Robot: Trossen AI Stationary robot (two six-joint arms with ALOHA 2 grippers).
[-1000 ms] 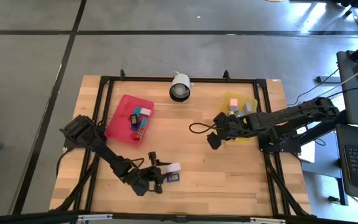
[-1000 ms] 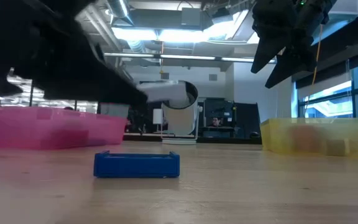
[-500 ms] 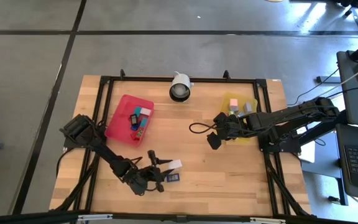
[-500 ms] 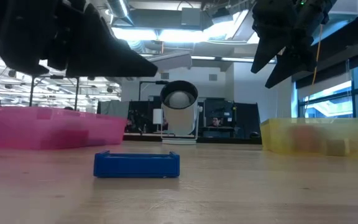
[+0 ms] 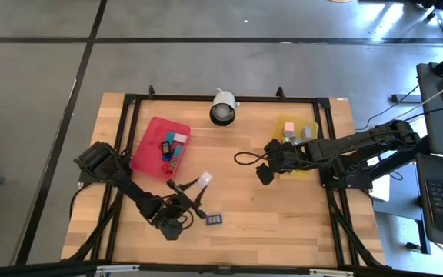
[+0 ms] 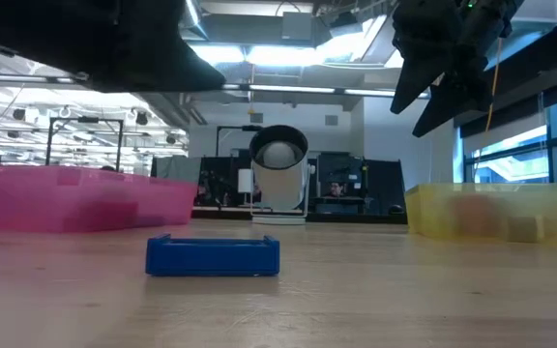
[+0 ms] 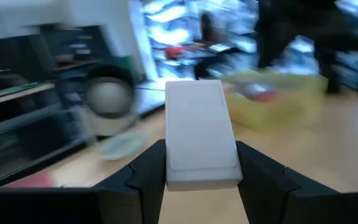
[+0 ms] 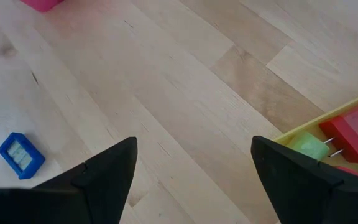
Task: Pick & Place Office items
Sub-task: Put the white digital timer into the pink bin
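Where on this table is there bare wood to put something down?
Bare wood lies between the red tray and the yellow tray, up to the white camera, and right of the blue piece. The front-left, under the left gripper with its white block, is bare too.

The table (image 5: 283,208) is pale wood with a streaky grain, edged by a black frame (image 5: 229,98). One tray (image 5: 146,150) is red, showing pink in the low view; the other tray (image 5: 308,165) is yellow. A blue piece (image 5: 214,220) lies on the wood. The left gripper (image 7: 199,163) is black, and the block (image 7: 199,132) between its fingers is plain white. In the yellow tray sit a red block (image 8: 356,129) and a light green block (image 8: 307,146). The right gripper (image 8: 192,168) is black too.
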